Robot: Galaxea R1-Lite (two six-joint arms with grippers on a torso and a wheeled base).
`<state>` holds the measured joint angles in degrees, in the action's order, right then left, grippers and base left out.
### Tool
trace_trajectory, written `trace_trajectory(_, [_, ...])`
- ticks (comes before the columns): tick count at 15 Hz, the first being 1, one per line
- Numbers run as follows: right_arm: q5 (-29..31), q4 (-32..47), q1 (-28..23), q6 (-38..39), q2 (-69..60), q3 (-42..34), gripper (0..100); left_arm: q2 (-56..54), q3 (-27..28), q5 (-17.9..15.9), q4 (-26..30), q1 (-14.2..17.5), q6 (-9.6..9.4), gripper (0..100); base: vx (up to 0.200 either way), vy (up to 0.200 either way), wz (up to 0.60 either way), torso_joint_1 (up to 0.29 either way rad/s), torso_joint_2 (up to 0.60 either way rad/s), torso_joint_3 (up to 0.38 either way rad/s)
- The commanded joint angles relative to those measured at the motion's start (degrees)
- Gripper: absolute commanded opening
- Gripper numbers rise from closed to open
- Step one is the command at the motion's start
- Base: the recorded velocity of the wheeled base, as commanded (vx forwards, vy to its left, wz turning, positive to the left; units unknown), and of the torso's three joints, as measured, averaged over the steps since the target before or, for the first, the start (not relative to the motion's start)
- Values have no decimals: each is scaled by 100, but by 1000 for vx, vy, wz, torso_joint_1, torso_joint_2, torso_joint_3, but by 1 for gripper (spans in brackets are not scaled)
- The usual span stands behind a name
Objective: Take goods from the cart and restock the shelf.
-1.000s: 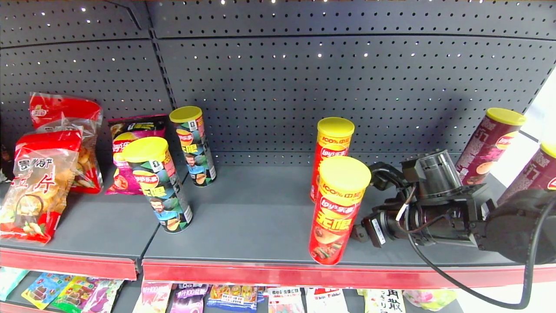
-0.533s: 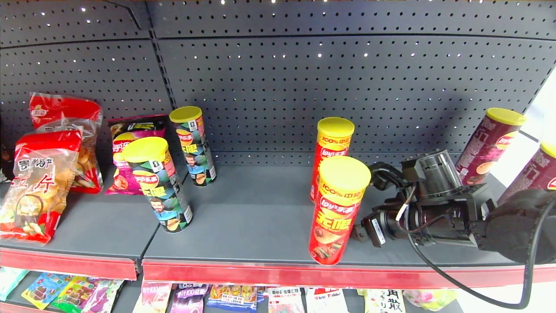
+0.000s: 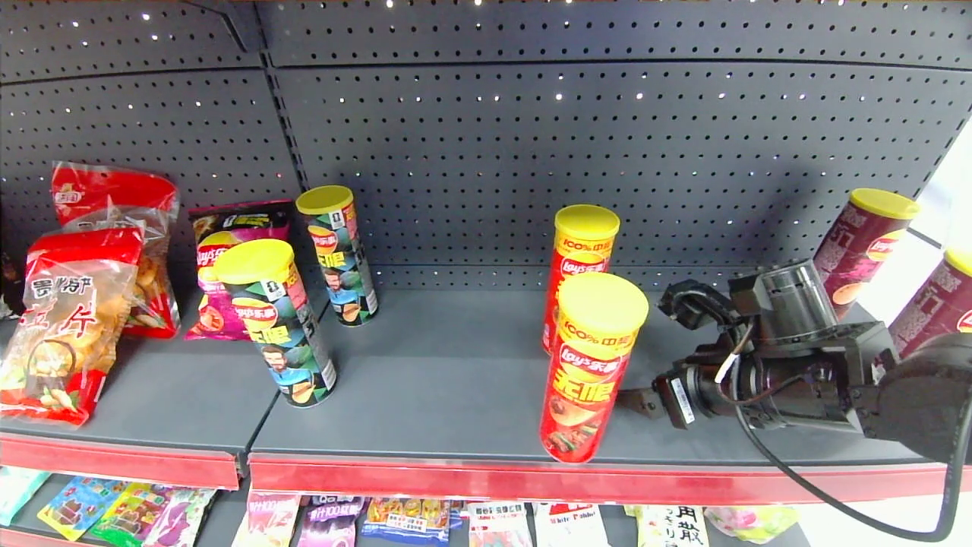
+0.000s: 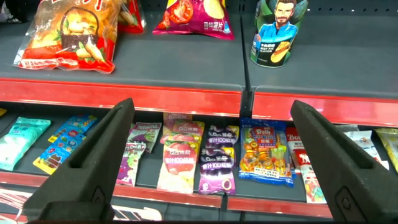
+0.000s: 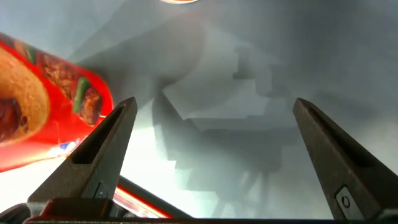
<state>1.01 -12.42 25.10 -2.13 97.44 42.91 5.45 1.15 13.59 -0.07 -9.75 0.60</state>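
Observation:
A red chip can with a yellow lid stands upright near the front edge of the grey shelf; a second one stands just behind it. My right gripper lies low over the shelf just right of the front can, clear of it. In the right wrist view it is open with nothing between its fingers, and the red can sits off to one side. My left gripper is open and empty, facing the red shelf lip and the candy packets on the lower shelf.
Two dark cans with yellow lids stand left of centre. Snack bags and a purple chip bag fill the left end. Two maroon cans stand at the far right. Bare shelf lies between the dark and red cans.
My right arm has drawn back to the right, widening the gap between its gripper and the front red can. The cans have not moved.

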Motion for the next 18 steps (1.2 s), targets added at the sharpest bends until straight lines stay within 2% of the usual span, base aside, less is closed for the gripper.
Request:
trace_trajectory(1, [119, -6, -32, -6, -489, -169, 100, 9, 0, 3, -1, 0, 2, 100, 0, 0, 0, 0, 0, 0])
trace_trajectory(4, [356, 3, -14, -6, -1315, -529, 100, 9, 0, -41, -1, 0, 2, 100, 0, 0, 0, 0, 0, 0])
trace_trajectory(7, [602, 12, 100, -270, -3284, -1294, 100, 9, 0, -252, -1, 0, 2, 100, 0, 0, 0, 0, 0, 0])
trace_trajectory(9, [690, 56, 92, -534, -4260, -1399, 100, 18, 0, -305, -1, -9, -7, 100, 0, 0, 0, 0, 0, 0])
trace_trajectory(10, [725, 240, -155, -657, -5077, -1329, 100, 18, 0, -305, -1, -106, -7, 100, 0, 0, 0, 0, 0, 0])
trace_trajectory(12, [725, 820, -1174, -666, -5833, -1171, 100, 9, 0, -313, -1, -246, -33, 100, 0, 0, 0, 0, 0, 0])
trace_trajectory(13, [681, 1594, -2018, -630, -6413, -1127, 100, 9, 0, -313, -10, -352, -33, 100, 0, 0, 0, 0, 0, 0])
trace_trajectory(14, [628, 2402, -2580, -604, -7107, -1145, 100, 9, 0, -313, -10, -493, -33, 100, 0, 0, 0, 0, 0, 0])
trace_trajectory(15, [620, 2561, -2633, -595, -7248, -1145, 100, 9, 0, -313, -1, -519, -33, 100, 0, 0, 0, 0, 0, 0])
trace_trajectory(16, [514, 3571, -2616, -595, -8179, -1259, 100, -9, 0, -305, -1, -730, -33, 100, 0, 0, 0, 0, 0, 0])
trace_trajectory(18, [523, 3809, -2484, -595, -8839, -1769, 100, -44, 0, -305, -10, -809, -33, 100, 0, 0, 0, 0, 0, 0])
